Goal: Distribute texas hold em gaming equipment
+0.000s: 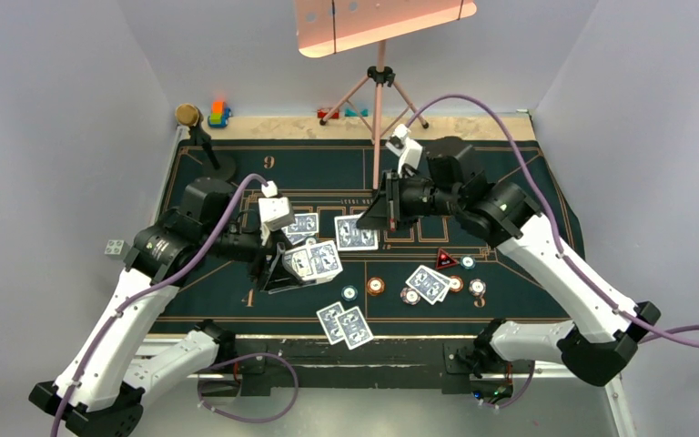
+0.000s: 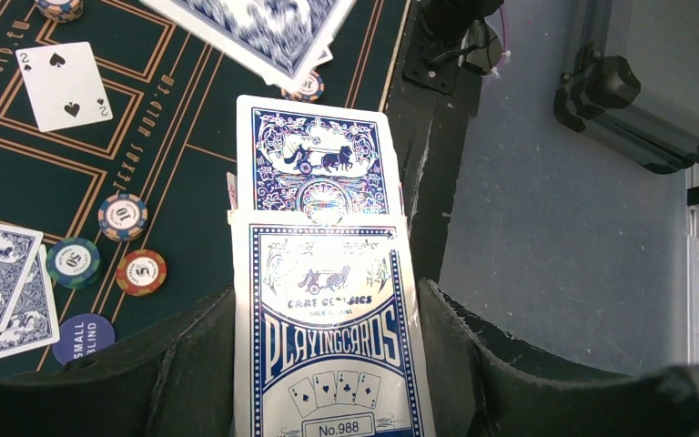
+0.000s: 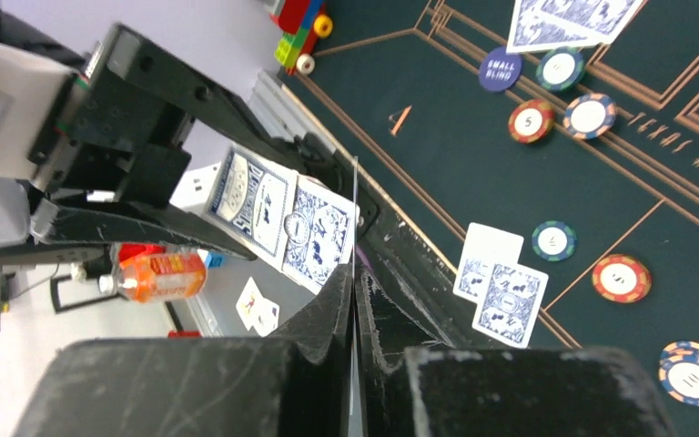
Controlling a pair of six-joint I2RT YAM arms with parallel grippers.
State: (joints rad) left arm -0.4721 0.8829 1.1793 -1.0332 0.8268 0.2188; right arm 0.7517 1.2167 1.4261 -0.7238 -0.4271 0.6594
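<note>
Left wrist view showed the left end effector (image 2: 323, 296) clenched on a card box (image 2: 329, 364). Its 2 fingers hugged the box's sides, and the bottom of the box was cut off by the frame. 1 blue-backed card (image 2: 320, 159) stuck out of the box's open end. A sliver of another card showed beside it, too little to read. Above them a blurred card back (image 2: 264, 27) ran off the top edge.

On the green table (image 2: 173, 164) lay a face-up 2 of spades (image 2: 64, 85). 3 chips (image 2: 123, 217) sat grouped near a "SMALL BLIND" disc (image 2: 83, 339). 2 overlapping face-down cards (image 2: 0, 291) were cut by the left edge.

Right wrist view showed the right end effector (image 3: 355, 284) with its fingers pressed together on a single card (image 3: 355, 209). The card appeared edge-on as a thin white line, so its face could not be made out.

Top external view placed that end effector above the middle of the table. A red-black triangular marker (image 1: 446, 259) lay to the right among more chips, and a pair of cards (image 1: 346, 325) lay face down by the near edge.
</note>
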